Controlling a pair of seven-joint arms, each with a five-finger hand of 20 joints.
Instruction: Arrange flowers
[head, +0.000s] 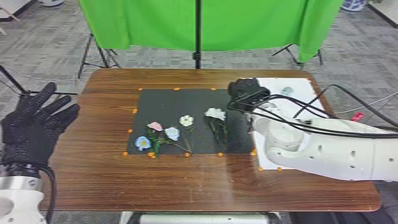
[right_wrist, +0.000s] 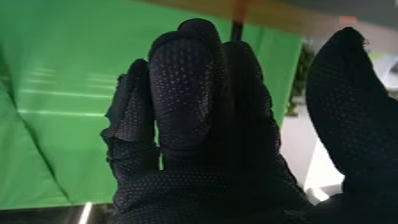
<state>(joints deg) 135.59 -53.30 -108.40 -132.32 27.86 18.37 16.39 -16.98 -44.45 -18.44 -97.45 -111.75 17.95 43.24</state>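
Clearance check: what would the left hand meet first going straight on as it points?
The left hand probably meets nothing, passing beside the table, though depth to the black stand is unclear.

No legible text, labels, brands, numbers or signs in either view.
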